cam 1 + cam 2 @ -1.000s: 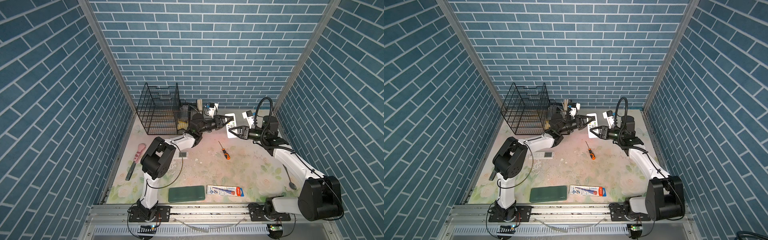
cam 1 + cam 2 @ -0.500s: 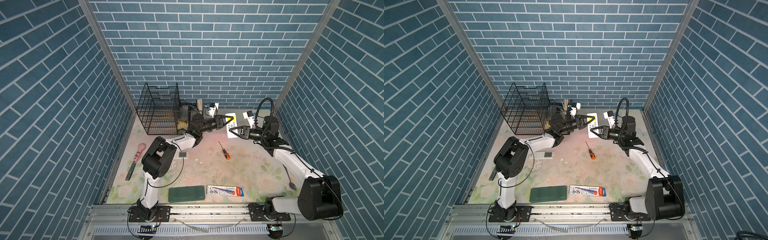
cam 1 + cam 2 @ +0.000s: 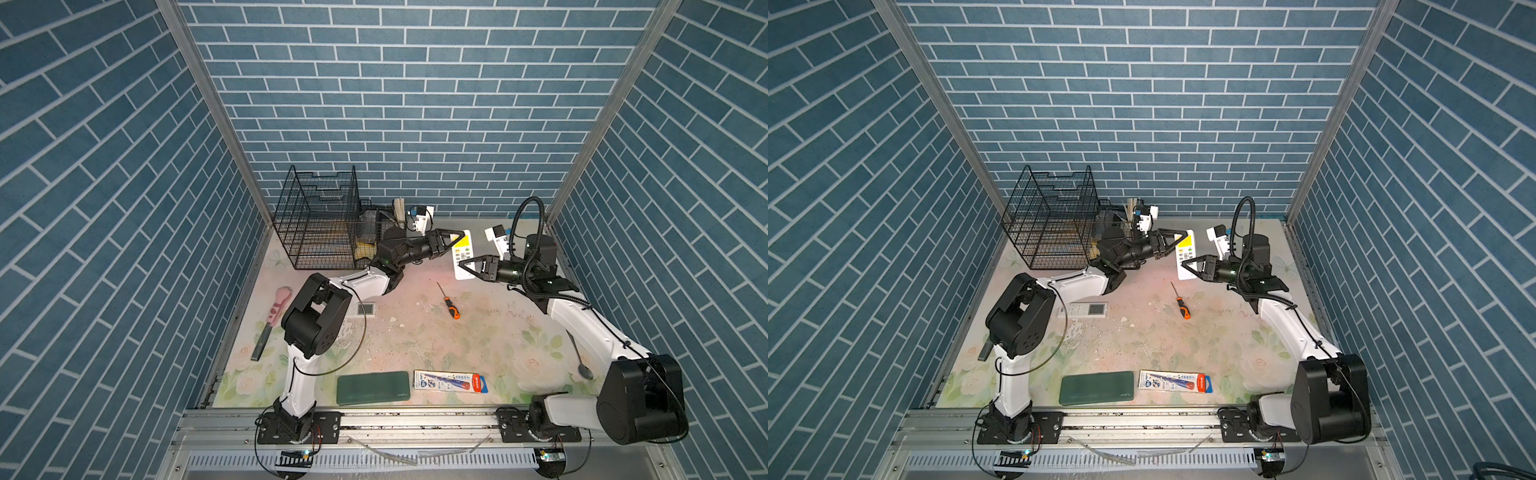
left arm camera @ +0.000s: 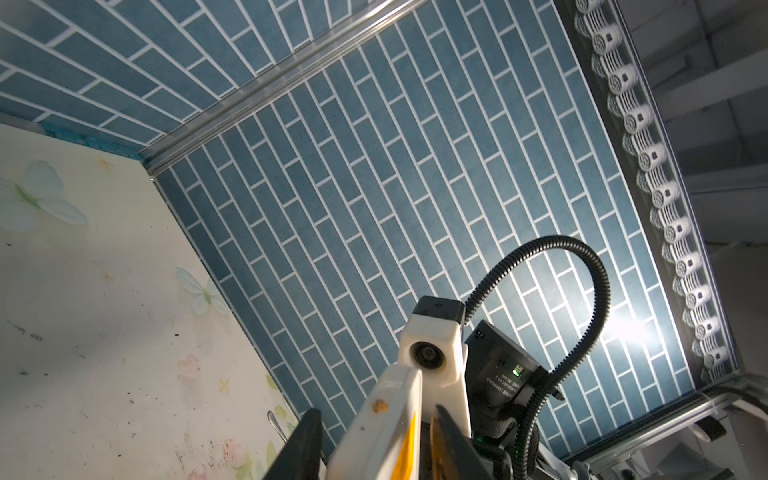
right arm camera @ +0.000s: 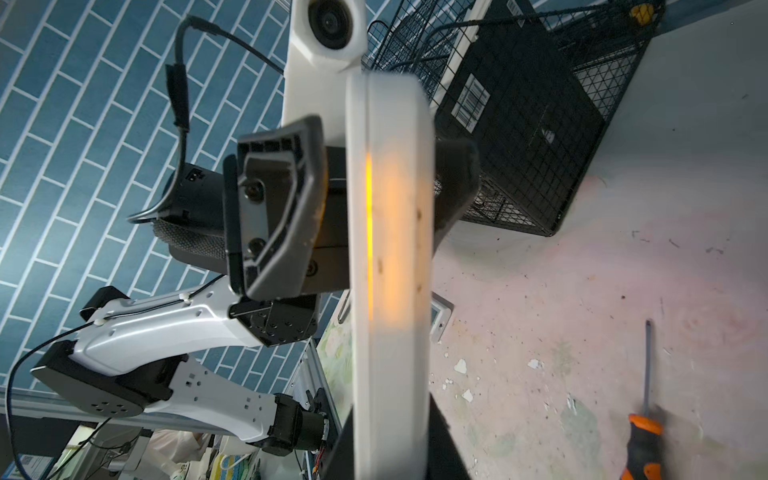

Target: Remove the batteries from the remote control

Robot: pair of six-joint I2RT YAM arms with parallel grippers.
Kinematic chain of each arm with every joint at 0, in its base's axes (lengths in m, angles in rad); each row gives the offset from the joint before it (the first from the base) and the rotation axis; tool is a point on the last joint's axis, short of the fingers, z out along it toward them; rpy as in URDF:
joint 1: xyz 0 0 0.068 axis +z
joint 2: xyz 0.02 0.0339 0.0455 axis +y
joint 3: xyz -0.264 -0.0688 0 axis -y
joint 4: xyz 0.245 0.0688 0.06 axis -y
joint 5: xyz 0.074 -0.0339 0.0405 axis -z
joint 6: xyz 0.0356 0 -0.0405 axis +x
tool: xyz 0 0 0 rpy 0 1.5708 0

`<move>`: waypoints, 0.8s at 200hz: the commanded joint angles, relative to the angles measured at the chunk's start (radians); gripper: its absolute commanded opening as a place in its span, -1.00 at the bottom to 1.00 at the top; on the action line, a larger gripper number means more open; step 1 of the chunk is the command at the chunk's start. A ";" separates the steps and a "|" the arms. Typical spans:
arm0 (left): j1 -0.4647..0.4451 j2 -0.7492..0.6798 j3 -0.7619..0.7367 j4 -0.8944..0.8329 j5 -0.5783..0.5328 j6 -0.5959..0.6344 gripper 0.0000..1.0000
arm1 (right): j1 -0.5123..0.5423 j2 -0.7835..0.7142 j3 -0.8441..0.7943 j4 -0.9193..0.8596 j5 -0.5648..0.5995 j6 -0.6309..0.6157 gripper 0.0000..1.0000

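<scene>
The remote (image 3: 460, 253) is held in the air over the table (image 3: 415, 340), between the two arms. The right gripper (image 3: 463, 268) is clamped on its lower end; in the right wrist view both jaws press its sides. The left gripper (image 3: 457, 239) straddles the upper, yellow-marked end with jaws apart: the left wrist view shows a gap between one finger (image 4: 303, 449) and the remote. Batteries: none shows in any view. The face that would carry their cover is not seen, so whether they sit inside cannot be told.

Hazards, as judged. The remote appears to hang from one end only, so it may swing down or slide from the right jaws, the cause being a narrow hold far from its middle. A left finger drawn away askew may drag the upper end and twist it in that hold. A fall onto the table could spring the cover and scatter the batteries.

Containers. Wire basket (image 3: 320, 224), in the far left corner: through the mesh a black box (image 5: 519, 108) with a barcode label shows, but whether in the basket or just behind it cannot be told. Green case (image 3: 372, 387), near the front edge, is closed; contents hidden. The screwdriver (image 3: 451, 305) lies free on the table, well apart from both grippers.
</scene>
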 commanded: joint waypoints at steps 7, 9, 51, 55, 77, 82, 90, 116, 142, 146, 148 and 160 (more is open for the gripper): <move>0.024 -0.060 -0.022 -0.042 -0.007 0.041 -0.02 | 0.008 -0.043 0.032 -0.109 0.059 -0.100 -1.00; 0.026 -0.063 -0.025 -0.048 -0.007 0.043 -0.01 | 0.008 -0.045 0.034 -0.120 0.065 -0.105 -1.00; 0.059 -0.154 -0.054 -0.291 -0.020 0.130 0.03 | 0.087 -0.068 0.143 -0.459 0.346 -0.307 -1.00; 0.061 -0.165 -0.053 -0.335 -0.024 0.165 0.03 | 0.103 -0.067 0.155 -0.491 0.388 -0.327 -1.00; 0.078 -0.223 -0.019 -0.628 -0.055 0.247 0.08 | 0.192 -0.055 0.205 -0.603 0.622 -0.407 -1.00; 0.083 -0.230 -0.007 -0.696 -0.056 0.260 0.09 | 0.207 -0.053 0.207 -0.613 0.663 -0.415 -1.00; 0.090 -0.243 0.013 -0.792 -0.058 0.283 0.11 | 0.228 -0.052 0.208 -0.622 0.720 -0.425 -1.00; 0.110 -0.271 0.077 -1.089 -0.078 0.336 0.15 | 0.298 -0.052 0.201 -0.641 0.895 -0.474 -1.00; 0.121 -0.274 0.155 -1.319 -0.081 0.367 0.17 | 0.388 -0.045 0.195 -0.647 1.089 -0.550 -1.00; 0.120 -0.273 0.168 -1.352 -0.083 0.373 0.17 | 0.403 -0.045 0.193 -0.645 1.115 -0.564 -1.00; 0.120 -0.271 0.177 -1.368 -0.084 0.376 0.17 | 0.412 -0.044 0.192 -0.645 1.131 -0.570 -1.00; 0.121 -0.265 0.216 -1.459 -0.084 0.387 0.21 | 0.455 -0.042 0.186 -0.628 1.208 -0.607 -1.00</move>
